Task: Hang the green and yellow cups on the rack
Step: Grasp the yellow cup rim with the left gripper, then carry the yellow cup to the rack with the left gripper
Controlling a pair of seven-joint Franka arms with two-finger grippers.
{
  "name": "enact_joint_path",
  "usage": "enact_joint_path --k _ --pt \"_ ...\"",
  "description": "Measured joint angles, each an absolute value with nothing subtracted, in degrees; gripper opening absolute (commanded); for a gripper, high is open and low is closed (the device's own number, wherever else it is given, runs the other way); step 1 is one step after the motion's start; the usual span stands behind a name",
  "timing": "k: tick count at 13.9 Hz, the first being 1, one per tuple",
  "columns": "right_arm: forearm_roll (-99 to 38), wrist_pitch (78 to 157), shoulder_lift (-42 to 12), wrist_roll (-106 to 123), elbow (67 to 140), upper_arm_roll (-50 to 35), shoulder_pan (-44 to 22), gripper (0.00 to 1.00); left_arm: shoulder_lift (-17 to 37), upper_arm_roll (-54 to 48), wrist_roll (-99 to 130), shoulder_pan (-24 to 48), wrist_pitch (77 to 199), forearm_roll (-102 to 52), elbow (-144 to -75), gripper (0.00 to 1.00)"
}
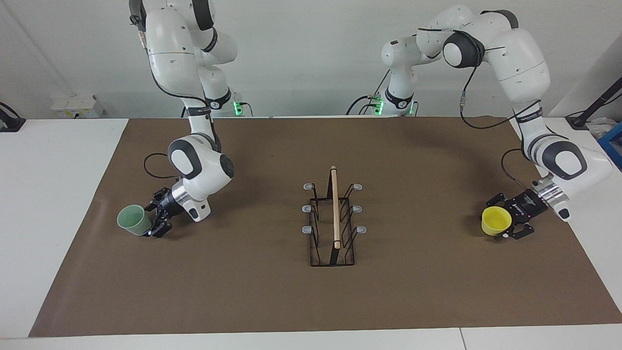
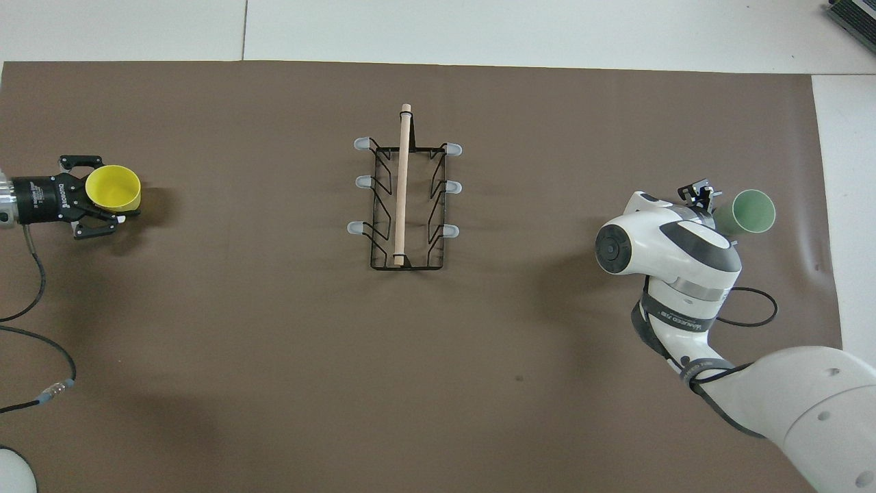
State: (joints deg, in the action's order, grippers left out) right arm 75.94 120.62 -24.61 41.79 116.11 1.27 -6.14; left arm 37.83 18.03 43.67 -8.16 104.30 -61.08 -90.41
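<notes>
The yellow cup [image 1: 495, 221] sits at the left arm's end of the brown mat, its mouth up. My left gripper [image 1: 501, 219] is shut on the yellow cup [image 2: 113, 188], one finger on each side. The pale green cup [image 1: 133, 219] stands on the mat at the right arm's end. My right gripper [image 1: 150, 221] is low beside it, open, with its fingertips at the cup's side. In the overhead view the right wrist hides most of that gripper next to the green cup [image 2: 751, 212]. The black wire rack [image 1: 335, 209] stands mid-mat with bare prongs.
The rack's wooden rod [image 2: 402, 185] runs along its top, pointing toward the robots. A black cable [image 2: 27, 322] trails over the mat from the left arm. White table [image 1: 58, 194] borders the mat at both ends.
</notes>
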Motion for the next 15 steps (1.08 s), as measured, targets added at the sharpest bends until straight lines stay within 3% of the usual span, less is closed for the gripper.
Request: enact_joint_path --k 10,15 --pt "84.07 122.28 -24.59 37.38 119.38 1.28 -4.42 1.0 33.69 18.03 43.7 -6.7 109.78 -60.91 -88.69 0.0" --pt "86.45 123.05 -24.54 37.12 119.71 1.28 -3.1 1.0 28.16 17.97 43.94 -3.98 112.71 -49.93 -88.42 0.0"
